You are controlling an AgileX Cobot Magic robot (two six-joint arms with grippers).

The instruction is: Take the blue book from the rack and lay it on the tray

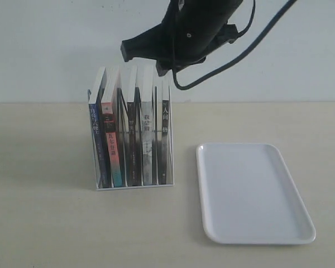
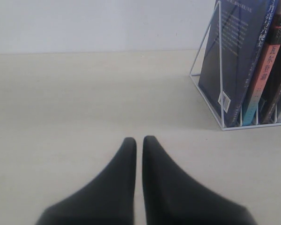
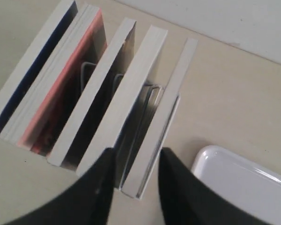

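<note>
The blue book [image 1: 95,139] stands at the far left of the wire rack [image 1: 134,187], upright among several books. In the left wrist view its deep blue cover [image 2: 229,61] faces me behind the rack's rods [image 2: 222,126]. The right wrist view looks down on it as a blue edge [image 3: 35,70]. My right gripper [image 1: 163,70] hovers above the rack's right end. It is open [image 3: 136,154], and its jaws are still above the books without touching them. My left gripper [image 2: 139,139] is shut and empty, low over the table to the left of the rack. The white tray [image 1: 251,190] lies empty to the right.
A red-and-teal-spined book [image 1: 111,145] leans beside the blue one, followed by three dark-spined books [image 1: 148,139]. The tray's corner [image 3: 243,178] lies close to the rack's right side. A plain wall runs behind the table.
</note>
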